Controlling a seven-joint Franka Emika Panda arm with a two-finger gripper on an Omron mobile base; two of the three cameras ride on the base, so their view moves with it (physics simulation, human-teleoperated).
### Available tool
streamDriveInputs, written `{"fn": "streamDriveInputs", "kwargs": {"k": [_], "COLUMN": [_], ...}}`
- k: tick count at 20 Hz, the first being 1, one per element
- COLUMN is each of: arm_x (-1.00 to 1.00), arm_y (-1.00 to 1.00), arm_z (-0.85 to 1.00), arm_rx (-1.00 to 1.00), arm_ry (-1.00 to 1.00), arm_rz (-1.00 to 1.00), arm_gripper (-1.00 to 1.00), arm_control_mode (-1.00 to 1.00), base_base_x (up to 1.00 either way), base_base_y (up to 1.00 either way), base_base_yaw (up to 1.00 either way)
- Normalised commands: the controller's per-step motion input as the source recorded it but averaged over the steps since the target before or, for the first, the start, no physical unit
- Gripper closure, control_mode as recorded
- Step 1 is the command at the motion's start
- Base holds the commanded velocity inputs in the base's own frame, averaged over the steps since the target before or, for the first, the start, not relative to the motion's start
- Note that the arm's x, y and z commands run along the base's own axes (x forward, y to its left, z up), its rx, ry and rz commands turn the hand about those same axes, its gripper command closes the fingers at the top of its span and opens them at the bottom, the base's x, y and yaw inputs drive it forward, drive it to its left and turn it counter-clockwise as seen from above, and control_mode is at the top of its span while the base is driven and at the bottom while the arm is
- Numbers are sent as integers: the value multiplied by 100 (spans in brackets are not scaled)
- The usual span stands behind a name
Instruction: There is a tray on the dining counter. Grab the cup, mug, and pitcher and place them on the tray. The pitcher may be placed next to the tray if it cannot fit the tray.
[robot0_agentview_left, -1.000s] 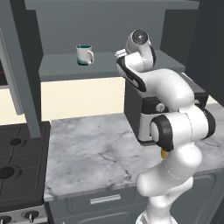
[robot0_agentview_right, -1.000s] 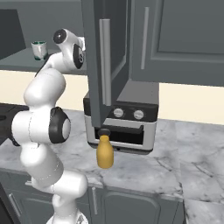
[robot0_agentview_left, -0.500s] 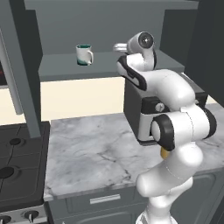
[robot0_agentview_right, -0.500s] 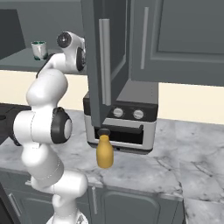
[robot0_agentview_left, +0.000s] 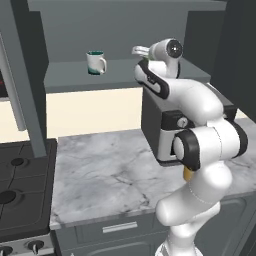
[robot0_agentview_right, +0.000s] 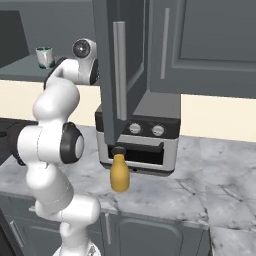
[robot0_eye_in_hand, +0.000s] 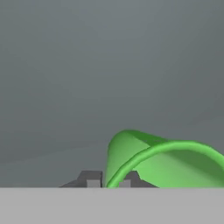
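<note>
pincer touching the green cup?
Touching. In the hand view the pincer has its two fingertips closed on the cup rim, one each side.

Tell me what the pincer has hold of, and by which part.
The pincer is shut on the green cup, pinching its rim wall, one fingertip outside and one inside.

We see a grey-white veined marble worktop over grey cabinets, a black stove at its end, and a dark toaster oven against a cream wall. Dark grey upper cabinets, one door ajar, hang beside an open shelf.
</note>
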Motion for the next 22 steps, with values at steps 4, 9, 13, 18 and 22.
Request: {"fn": "streamDriveInputs", "kwargs": {"k": [4, 9, 13, 18, 22], "arm_x": [39, -7, -73, -90, -97], "arm_y": [32, 8, 0, 5, 0], "arm_z": [0, 0, 13, 35, 30], "arm_rx": [-9, -1, 0, 0, 1], "arm_ry": [1, 5, 8, 4, 2], "arm_rz": [0, -6, -7, -9, -6], "arm_gripper": [100, 100, 100, 100, 100], "arm_control_mode": [-100, -100, -100, -100, -100], "base_base_x": [0, 0, 0, 0, 0], "base_base_y": [0, 0, 0, 0, 0], "base_base_yaw": [0, 0, 0, 0, 0]}}
